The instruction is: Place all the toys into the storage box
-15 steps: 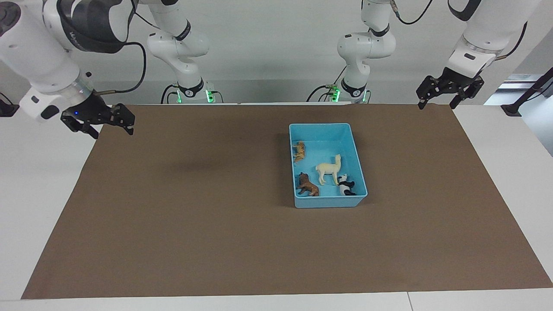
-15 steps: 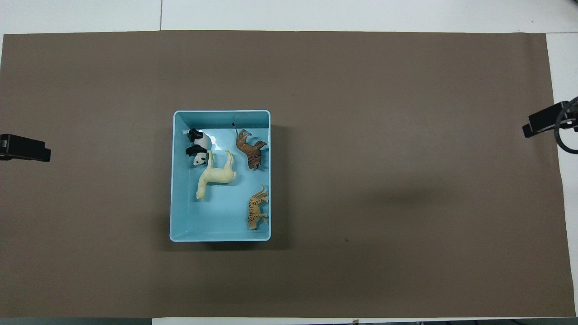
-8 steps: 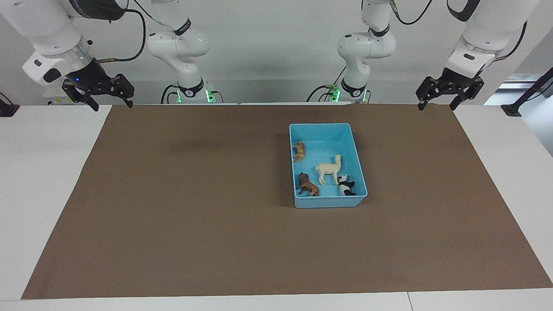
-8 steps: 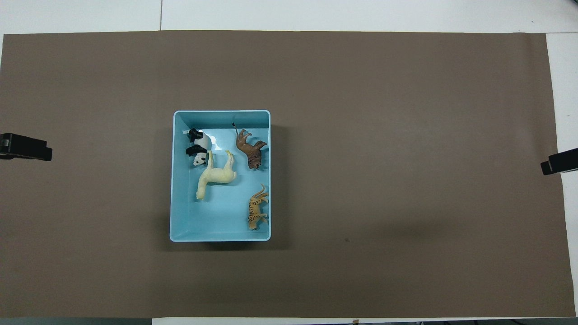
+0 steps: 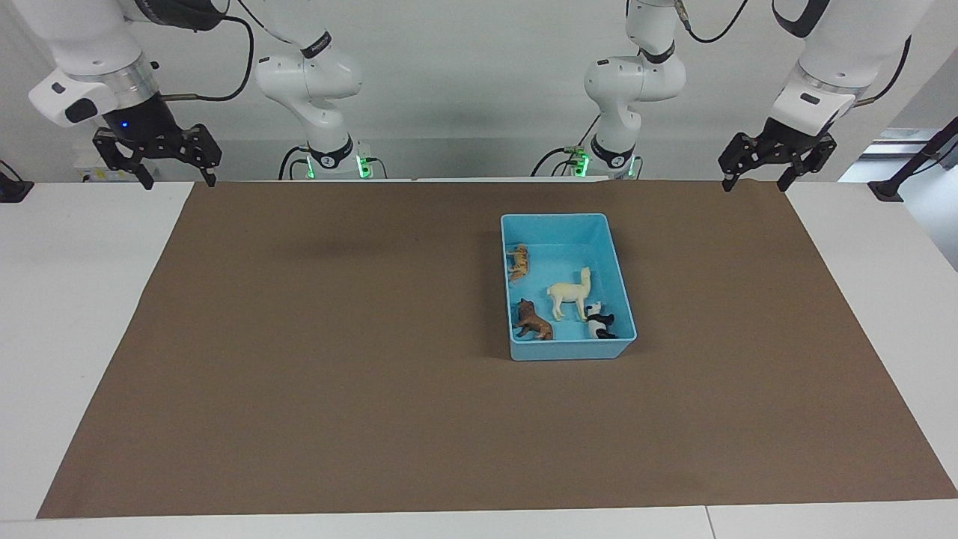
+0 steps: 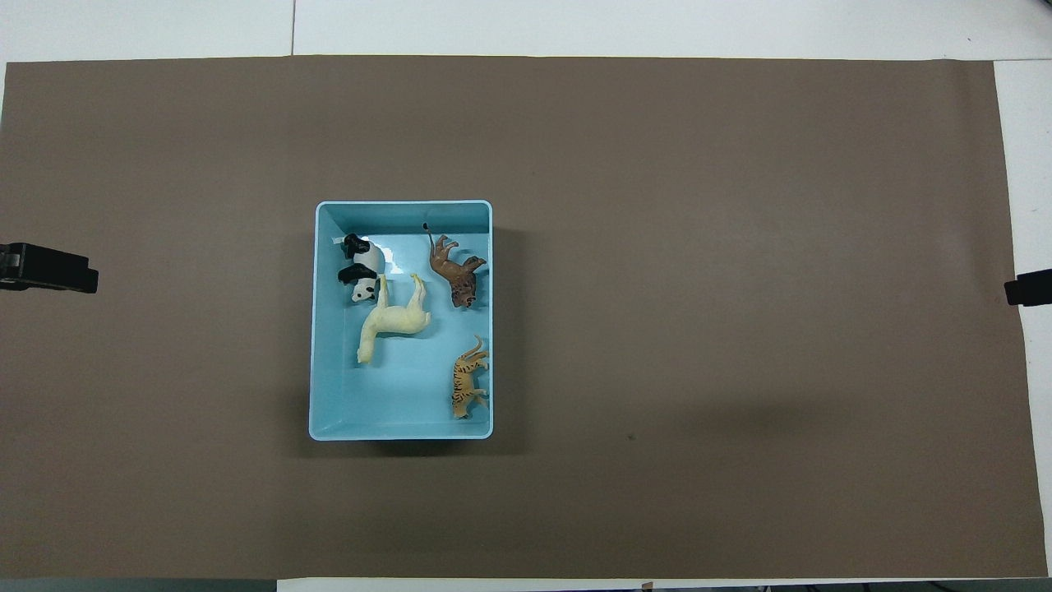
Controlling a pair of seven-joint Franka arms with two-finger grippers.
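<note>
Toys all lie in the box (image 5: 566,222). The right gripper (image 5: 156,161) has lifted back off the mat's edge, jaws released and empty, like the waiting left gripper (image 5: 775,161); task looks done.

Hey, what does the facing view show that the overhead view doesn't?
Only the facing view shows much of both arms, with the left claw and right claw open and raised at the mat's corners nearest the robots. Only the overhead view shows the storage box's floor straight down. Both show tiger, llama, lion and panda inside it.
</note>
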